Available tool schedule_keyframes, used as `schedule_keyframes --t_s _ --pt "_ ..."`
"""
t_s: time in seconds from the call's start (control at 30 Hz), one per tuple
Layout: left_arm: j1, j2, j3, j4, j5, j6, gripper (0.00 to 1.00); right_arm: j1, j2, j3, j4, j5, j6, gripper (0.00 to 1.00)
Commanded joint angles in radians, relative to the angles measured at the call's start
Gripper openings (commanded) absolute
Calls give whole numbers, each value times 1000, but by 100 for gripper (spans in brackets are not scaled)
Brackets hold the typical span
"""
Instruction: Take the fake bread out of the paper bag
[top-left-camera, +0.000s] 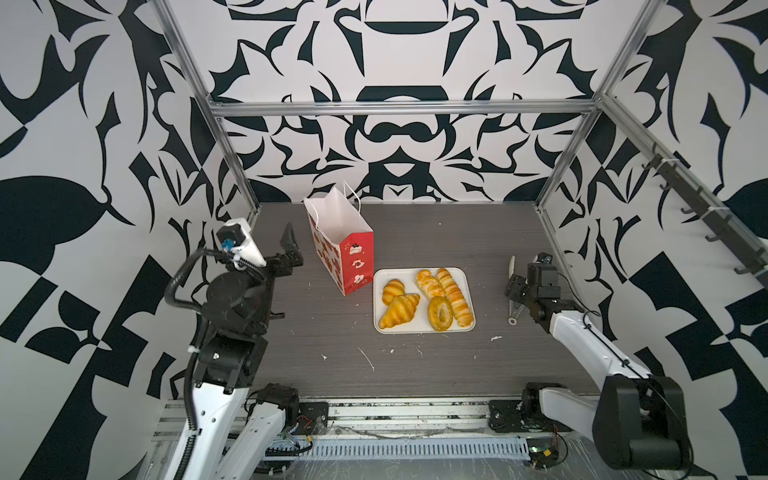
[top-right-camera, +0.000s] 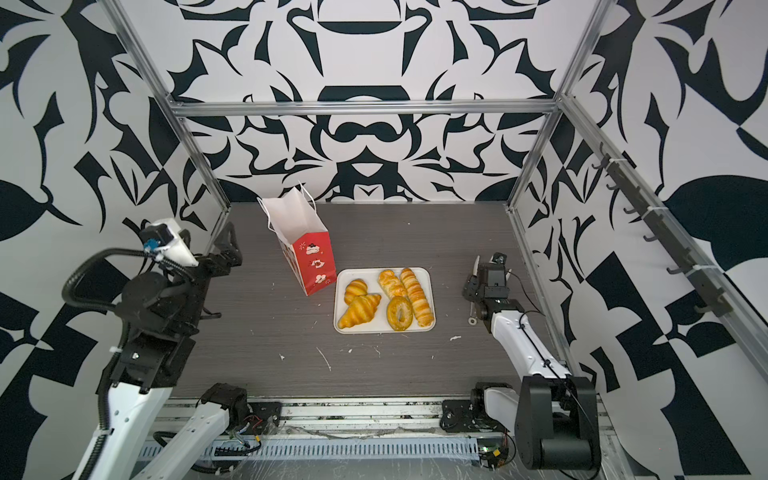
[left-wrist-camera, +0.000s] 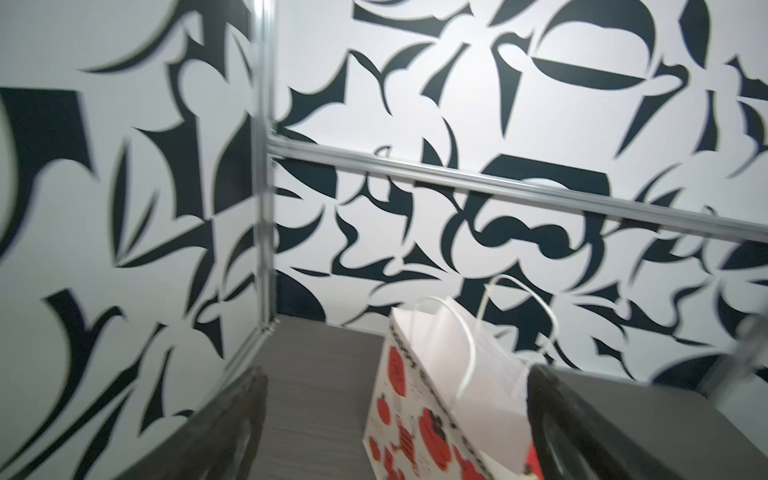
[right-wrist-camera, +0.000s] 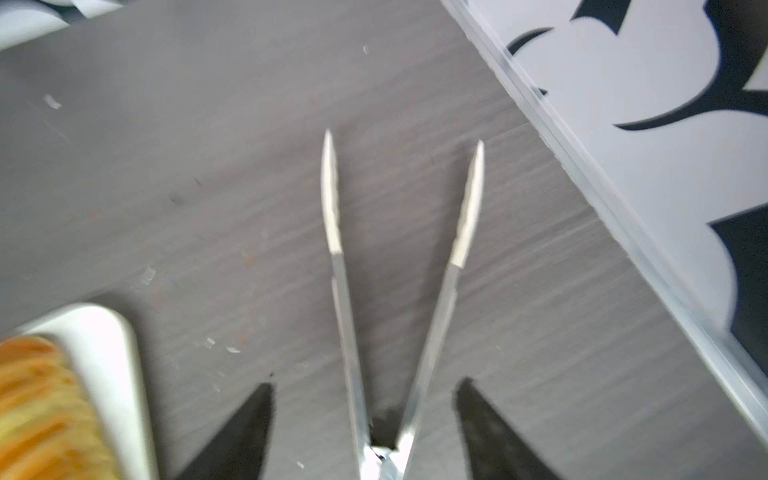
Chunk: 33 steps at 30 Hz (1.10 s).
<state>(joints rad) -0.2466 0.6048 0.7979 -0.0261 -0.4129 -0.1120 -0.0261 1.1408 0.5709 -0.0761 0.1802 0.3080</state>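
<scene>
Only the right wrist view shows the right end effector (right-wrist-camera: 365, 384) spread apart around metal tongs (right-wrist-camera: 465, 216); both top views show the fake bread (top-left-camera: 439, 312) on a white tray (top-left-camera: 415, 329) to its left, and the paper bag (top-left-camera: 353, 257) upright just beside the wide-open left end effector (top-left-camera: 293, 249).

We are finding no word, number or brand that we can read anywhere in these views. The paper bag (top-left-camera: 353, 257) is showing only white cartoon prints on its red part. In the left wrist view a row of small dark marks is running along its edge, too blurred to read.
</scene>
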Motion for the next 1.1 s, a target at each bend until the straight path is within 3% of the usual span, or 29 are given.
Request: schedule_keyframes --t_s 0.0,0.27,0.47,0.57,0.63,0.77,0.83,0.97,1.07 --pt "3 48 -200 111 -153 80 99 19 18 -15 182 -24 -56 92" --pt "42 341 -498 573 -157 179 99 166 113 -69 414 188 -186 96" --pt "254 692 -529 896 141 4 99 168 196 -184 694 223 -250 99" --pt "273 874 -486 1006 187 29 99 167 240 -190 771 211 -280 100" --pt "287 958 -431 973 217 29 99 168 281 -200 855 210 -292 99" --pt "304 951 -424 939 252 14 99 160 397 -224 1016 160 -308 99" --pt "304 961 -431 977 241 9 99 161 388 -204 953 145 -306 99" --pt "304 959 -430 968 235 5 99 161 429 -232 1057 148 -308 99" --pt "304 955 -430 962 234 4 99 161 418 -231 1028 160 -302 99"
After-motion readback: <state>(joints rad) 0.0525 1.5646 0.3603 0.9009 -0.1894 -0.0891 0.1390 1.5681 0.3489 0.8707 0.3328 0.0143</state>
